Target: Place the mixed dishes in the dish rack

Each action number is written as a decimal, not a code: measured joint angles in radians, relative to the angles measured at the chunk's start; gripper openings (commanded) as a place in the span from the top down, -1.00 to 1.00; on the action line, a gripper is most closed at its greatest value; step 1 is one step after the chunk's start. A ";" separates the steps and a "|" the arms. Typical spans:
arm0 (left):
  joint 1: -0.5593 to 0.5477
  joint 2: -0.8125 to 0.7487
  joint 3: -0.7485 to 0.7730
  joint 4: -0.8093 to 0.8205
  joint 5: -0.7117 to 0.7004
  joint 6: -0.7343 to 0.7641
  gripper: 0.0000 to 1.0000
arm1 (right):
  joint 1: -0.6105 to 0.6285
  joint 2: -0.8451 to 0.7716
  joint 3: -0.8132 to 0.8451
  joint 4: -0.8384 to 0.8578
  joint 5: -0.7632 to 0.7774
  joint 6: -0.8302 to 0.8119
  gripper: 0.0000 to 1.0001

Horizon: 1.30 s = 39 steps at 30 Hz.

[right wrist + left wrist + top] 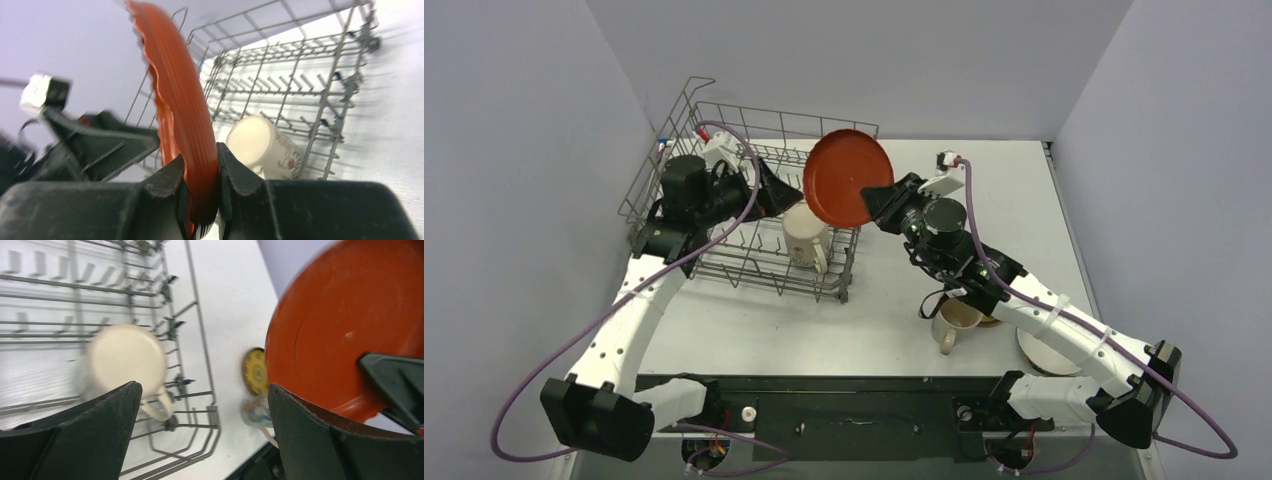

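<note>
- Right gripper [200, 170]: clenched on the lower rim of the red round plate [175, 100], one finger on each face. We see no gap between pads and plate.
- The plate is held closer to flat than upright, its face turned up. We judge it has yet to be turned on edge to drop between the upright tines rather than lie flat across them.
- In the top view the plate hangs in the air above the right wall of the dish rack [724, 130], partly over the basket. It is not yet seated in any slot.
- Left gripper [203, 390]: released, jaws spread wide, nothing between them. It hovers inside the rack's span, just beside the plate's left edge. We cannot tell whether it touches the plate.
- We judge the open left gripper is placed to steady or receive the plate, but this is only a guess.
- Cream mug [806, 238]: already in the rack at its near right corner, tipped over with its base toward the left wrist camera and its handle toward the near wall.
- On the table [1004, 190], outside the rack to its right: the green-lined mug [954, 318] standing upright, the yellow saucer [255, 371] just beside it, and the white bowl [1044, 350] partly hidden under the right arm.
- Our reading of progress: one dish loaded, the plate in hand, three waiting.
</note>
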 measured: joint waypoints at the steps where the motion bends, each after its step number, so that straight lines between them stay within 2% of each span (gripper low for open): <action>1: 0.005 -0.023 0.006 -0.031 -0.037 0.016 -0.93 | 0.010 0.011 0.026 -0.018 0.043 0.000 1.00; 9: 0.019 -0.211 0.011 -0.151 -0.394 0.158 -0.93 | 0.063 0.245 0.354 -0.279 0.496 0.014 1.00; 15: -0.003 -0.239 -0.061 -0.155 -0.524 0.210 -0.93 | 0.092 0.467 0.570 -0.414 0.750 -0.072 1.00; 20: -0.020 -0.239 -0.092 -0.178 -0.563 0.222 -0.93 | 0.109 0.669 0.769 -0.462 0.918 -0.179 1.00; 27: -0.021 -0.264 -0.092 -0.175 -0.588 0.222 -0.93 | 0.109 0.910 1.005 -0.473 1.046 -0.341 1.00; 39: -0.021 -0.266 -0.092 -0.179 -0.632 0.222 -0.93 | 0.096 1.101 1.070 -0.280 1.094 -0.612 1.00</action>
